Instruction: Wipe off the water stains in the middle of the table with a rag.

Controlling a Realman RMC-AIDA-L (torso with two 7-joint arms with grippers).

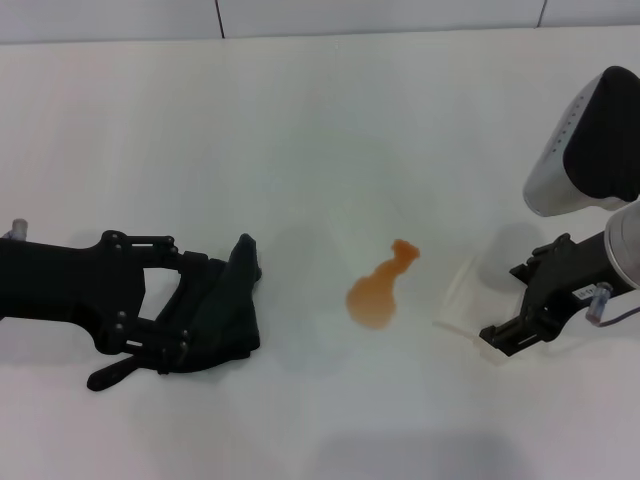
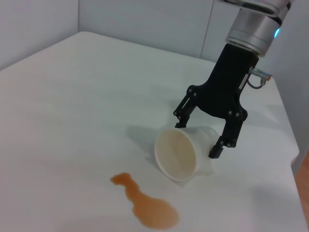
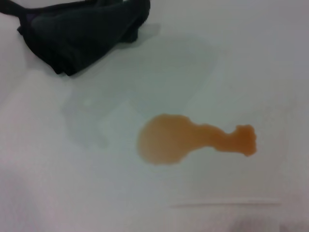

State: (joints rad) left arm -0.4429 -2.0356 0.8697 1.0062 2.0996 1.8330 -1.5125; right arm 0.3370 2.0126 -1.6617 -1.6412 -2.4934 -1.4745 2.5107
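The water stains [image 1: 375,295] are an orange gourd-shaped puddle in the middle of the white table [image 1: 320,120]; they also show in the left wrist view [image 2: 147,208] and the right wrist view [image 3: 188,142]. The dark rag [image 1: 228,305] lies on the table left of the puddle, also seen in the right wrist view [image 3: 82,26]. My left gripper [image 1: 200,310] is held above the rag with its fingers spread. My right gripper [image 1: 505,305] is right of the puddle, open around a translucent cup [image 2: 181,152] lying on its side.
The cup's mouth points toward the puddle, its rim [image 1: 455,300] a short way from the stain. The table's far edge meets a white wall [image 1: 320,15]. The table's right edge [image 2: 294,145] is beyond the right arm.
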